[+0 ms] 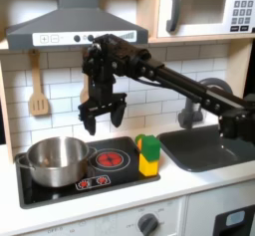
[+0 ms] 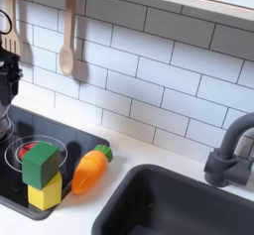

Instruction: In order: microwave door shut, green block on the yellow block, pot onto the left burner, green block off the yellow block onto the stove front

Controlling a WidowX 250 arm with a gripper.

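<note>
Fingers (image 1: 103,114) spread apart, holding nothing, hanging above the glossy black cooktop between pot (image 1: 55,158) and stacked blocks. Small bright green block (image 1: 148,145) sitting atop yellow block (image 1: 148,165) at the cooktop's right edge in the first exterior view. Shiny steel pot resting on the left burner. White microwave door (image 1: 196,8) closed, with pale window. Keypad small, display reads 01:30
</note>
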